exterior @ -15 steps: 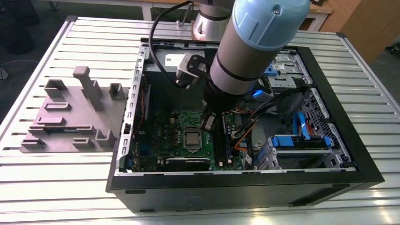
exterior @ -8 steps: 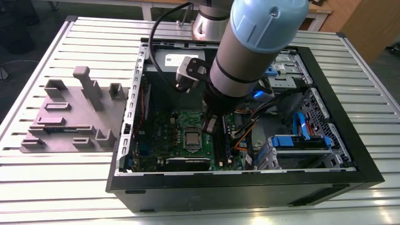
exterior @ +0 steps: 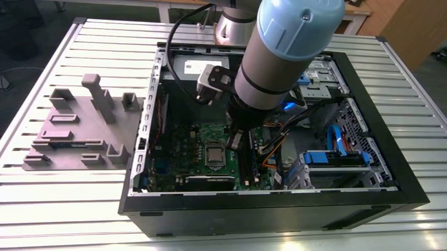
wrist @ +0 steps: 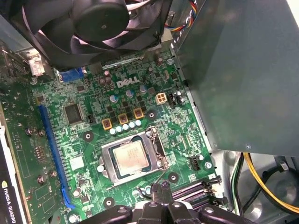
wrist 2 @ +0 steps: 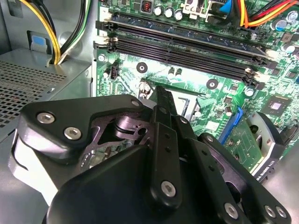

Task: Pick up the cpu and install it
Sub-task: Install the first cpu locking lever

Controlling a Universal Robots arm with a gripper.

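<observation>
The cpu (wrist: 132, 157), a small square chip with a silvery top, lies flat inside the metal frame of the socket on the green motherboard (wrist: 70, 140). In the exterior view the cpu (exterior: 214, 155) sits low in the open computer case (exterior: 279, 209). My gripper (wrist: 158, 188) hangs just above the board, beside the socket on the side of the memory slots (wrist 2: 187, 42). Its two black fingertips are close together with nothing between them. In the exterior view the gripper (exterior: 236, 140) reaches down into the case next to the socket. The second wrist view looks along the gripper (wrist 2: 161, 93) from behind.
A black fan (wrist: 93, 23) and a grey metal power supply box (wrist: 243, 70) flank the board. Yellow and black cables (wrist: 261, 182) run beside it. A blue slot (wrist: 51, 154) and a card (wrist: 7, 186) lie along one edge. A grey fixture plate (exterior: 77, 130) stands on the exterior view's left.
</observation>
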